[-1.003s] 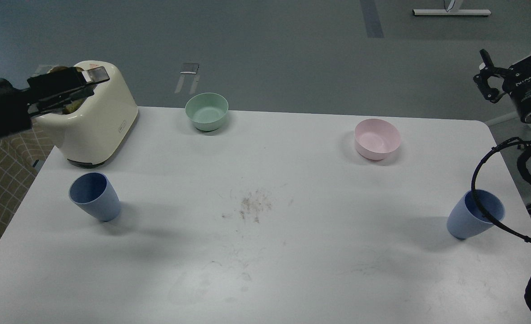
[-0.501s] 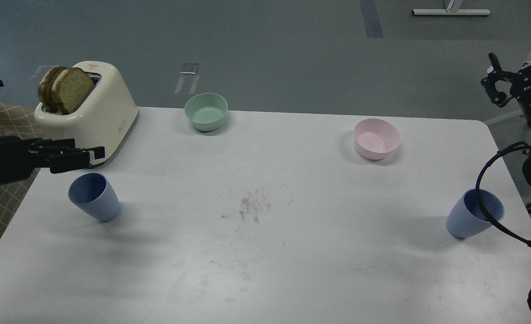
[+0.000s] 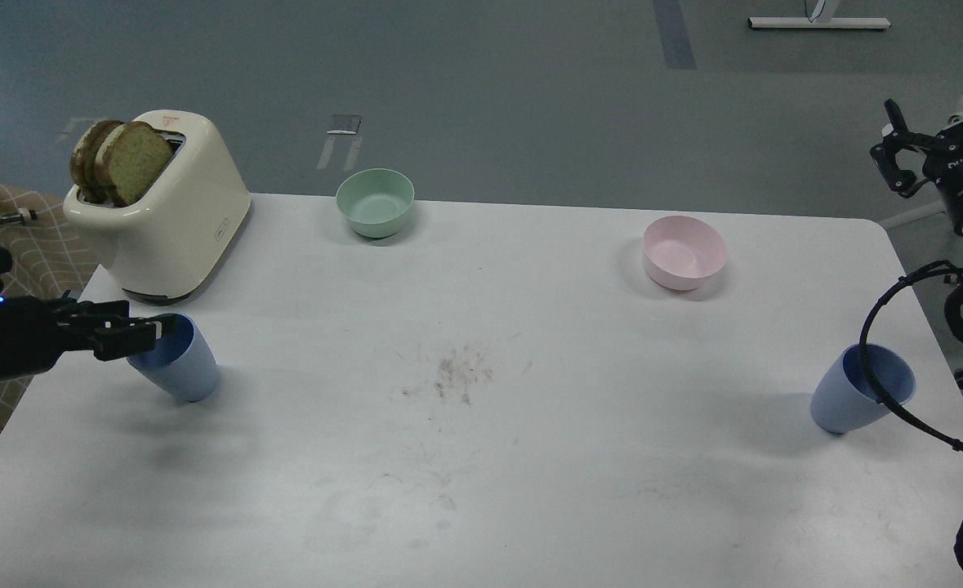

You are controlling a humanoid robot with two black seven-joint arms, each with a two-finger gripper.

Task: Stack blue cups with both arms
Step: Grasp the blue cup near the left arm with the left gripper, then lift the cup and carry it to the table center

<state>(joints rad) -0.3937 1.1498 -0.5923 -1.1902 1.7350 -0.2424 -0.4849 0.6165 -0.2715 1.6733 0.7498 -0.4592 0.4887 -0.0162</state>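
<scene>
Two blue cups stand upright on the white table [image 3: 481, 474]. The left cup [image 3: 189, 369] is near the left edge, in front of the toaster. My left gripper [image 3: 154, 332] comes in low from the left, and its dark fingertips overlap that cup's mouth. Seen side-on, its fingers cannot be told apart. The right cup [image 3: 840, 402] stands near the right edge, with a looped black cable crossing in front of its rim. My right gripper [image 3: 891, 153] is held high beyond the table's far right corner, well away from the right cup, open and empty.
A cream toaster [image 3: 172, 230] with two bread slices [image 3: 122, 161] stands at the back left. A mint-green bowl [image 3: 375, 202] sits at the back centre and a pink bowl [image 3: 684, 251] at the back right. Brown scuff marks lie mid-table.
My left gripper dropped from in front of the toaster's top to the left cup's rim, uncovering the bread. My right gripper shifted slightly right and down.
</scene>
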